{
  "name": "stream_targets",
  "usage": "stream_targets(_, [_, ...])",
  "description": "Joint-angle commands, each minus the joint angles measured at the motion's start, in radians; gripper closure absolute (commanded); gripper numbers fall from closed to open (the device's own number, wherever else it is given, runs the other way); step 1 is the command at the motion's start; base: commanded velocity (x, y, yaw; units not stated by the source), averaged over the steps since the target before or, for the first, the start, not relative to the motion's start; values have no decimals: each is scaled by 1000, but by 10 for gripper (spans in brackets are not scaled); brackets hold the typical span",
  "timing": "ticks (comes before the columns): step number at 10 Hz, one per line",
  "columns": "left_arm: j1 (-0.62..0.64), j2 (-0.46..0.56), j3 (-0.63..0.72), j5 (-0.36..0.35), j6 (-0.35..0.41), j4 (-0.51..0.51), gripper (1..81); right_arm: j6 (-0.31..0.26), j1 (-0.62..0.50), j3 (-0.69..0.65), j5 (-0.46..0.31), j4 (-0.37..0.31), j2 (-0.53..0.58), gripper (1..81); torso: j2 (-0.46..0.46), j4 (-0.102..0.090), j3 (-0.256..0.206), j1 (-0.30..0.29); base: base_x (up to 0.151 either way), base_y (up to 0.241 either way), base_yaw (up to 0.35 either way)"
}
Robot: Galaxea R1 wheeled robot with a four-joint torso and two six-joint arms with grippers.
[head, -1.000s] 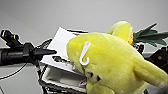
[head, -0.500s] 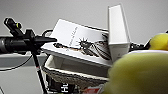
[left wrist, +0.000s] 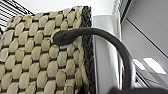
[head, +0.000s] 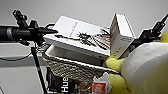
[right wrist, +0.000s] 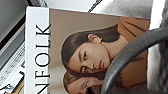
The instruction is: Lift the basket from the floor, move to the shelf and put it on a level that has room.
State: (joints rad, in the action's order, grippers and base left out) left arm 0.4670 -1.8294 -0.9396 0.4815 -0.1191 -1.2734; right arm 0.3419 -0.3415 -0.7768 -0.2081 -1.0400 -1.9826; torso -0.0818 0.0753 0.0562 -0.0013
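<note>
**Basket raised between both arms, loaded with books**

Head view, left to right: the left arm [head: 22, 32] enters horizontally and ends at the basket's [head: 75, 68] left end. The cream woven basket sits high in frame, level with both arms, carrying a large white book [head: 80, 37] lying tilted and a second white book [head: 120, 35] standing upright. The right arm [head: 150, 33] reaches the basket's right end. A yellow-and-white plush toy [head: 142, 70] covers the lower right.

Left wrist view: woven wall [left wrist: 37, 57] and dark loop handle [left wrist: 105, 42] very close. Right wrist view: a magazine cover [right wrist: 82, 50] behind a dark handle [right wrist: 130, 52]. State of the left jaws: closed on the basket's handle. State of the right jaws: cannot tell.
</note>
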Motion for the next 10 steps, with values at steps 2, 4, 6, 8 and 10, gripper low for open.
stream_targets(2, [164,-172,-282,61,-4,-52,811,63,-211,-336,-66,-12,-139,811,0,0,0,1,0,0,0])
stream_targets(4, [164,-264,-465,147,-4,-28,811,63,-237,-500,-151,-11,-214,811,-1,0,0,1,0,0,0])
stream_targets(6, [164,-337,-602,202,-4,6,811,49,-250,-691,-247,0,-320,811,-1,0,-1,1,0,0,0])
stream_targets(8, [164,-404,-745,270,-4,32,811,46,-242,-831,-303,6,-382,811,-1,0,0,2,0,0,0])
stream_targets(10, [164,-493,-902,334,-4,67,811,33,-242,-960,-353,6,-458,811,-1,0,0,2,0,0,0])
